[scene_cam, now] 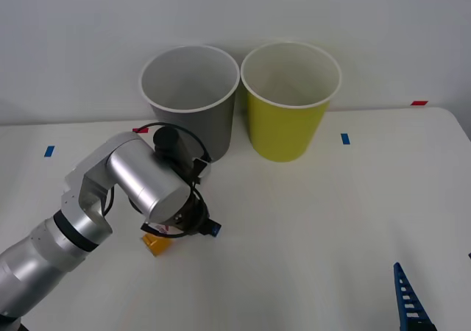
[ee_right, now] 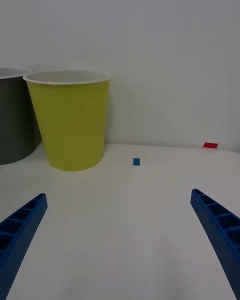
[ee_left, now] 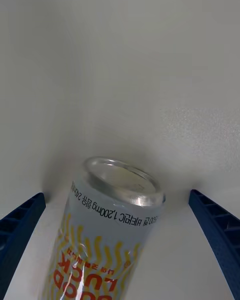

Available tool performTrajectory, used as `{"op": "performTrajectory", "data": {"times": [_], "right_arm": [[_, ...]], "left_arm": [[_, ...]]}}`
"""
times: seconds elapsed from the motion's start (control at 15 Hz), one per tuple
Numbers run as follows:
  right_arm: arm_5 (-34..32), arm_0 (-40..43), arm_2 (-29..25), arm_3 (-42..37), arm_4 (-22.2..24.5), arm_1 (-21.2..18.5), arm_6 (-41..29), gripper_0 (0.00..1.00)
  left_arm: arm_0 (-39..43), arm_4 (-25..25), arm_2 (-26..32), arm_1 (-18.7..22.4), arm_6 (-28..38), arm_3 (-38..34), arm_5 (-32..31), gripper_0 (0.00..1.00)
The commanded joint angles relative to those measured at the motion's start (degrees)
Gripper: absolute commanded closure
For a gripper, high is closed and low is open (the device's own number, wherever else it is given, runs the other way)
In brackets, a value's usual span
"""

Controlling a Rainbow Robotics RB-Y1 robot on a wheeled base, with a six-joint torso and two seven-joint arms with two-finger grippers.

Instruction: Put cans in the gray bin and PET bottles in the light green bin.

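Left gripper (scene_cam: 193, 226) sat low over the white table (scene_cam: 309, 228), in front of the bins, on the robot's left side, wrist bent downward. In the left wrist view its blue ribbed fingers (ee_left: 20, 230) stood wide apart, one on each side of the small drink can (ee_left: 107, 230), with clear gaps between; nothing gripped. The can lay on its side on the table between them: cream-white body with yellow wavy lines, red-orange lettering, silver rim pointing away from the wrist. From the front, only its orange end (scene_cam: 156, 243) peeked out beneath the silver arm.

Tall round dark gray wastebasket (scene_cam: 193, 118) with white rim stood upright at the table's far edge, beyond the left gripper. Tall round yellow-green wastebasket (scene_cam: 287, 118) stood just beside it, toward the robot's right; whether they touched, could not tell.

Right gripper (ee_right: 120, 240) hung near the table's near right corner, fingers spread wide and holding nothing, facing the yellow-green bin, well apart from it.
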Motion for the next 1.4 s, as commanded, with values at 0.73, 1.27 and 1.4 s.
{"op": "performTrajectory", "data": {"times": [0.73, 1.27, 1.4], "right_arm": [[0.0, 0.0, 0.0, 0.0, 0.0, 0.0, 0.0, 0.0], [0.0, 0.0, 0.0, 0.0, 0.0, 0.0, 0.0, 0.0], [0.0, 0.0, 0.0, 0.0, 0.0, 0.0, 0.0, 0.0]], "left_arm": [[0.15, -2.44, 0.0, -1.28, -0.51, 1.5, 0.09, 1.0], [0.24, 0.02, -0.97, 1.53, -0.43, -1.4, 0.09, 1.0], [0.24, -0.15, -1.06, 2.68, -0.16, -4.65, 0.09, 1.0]]}}
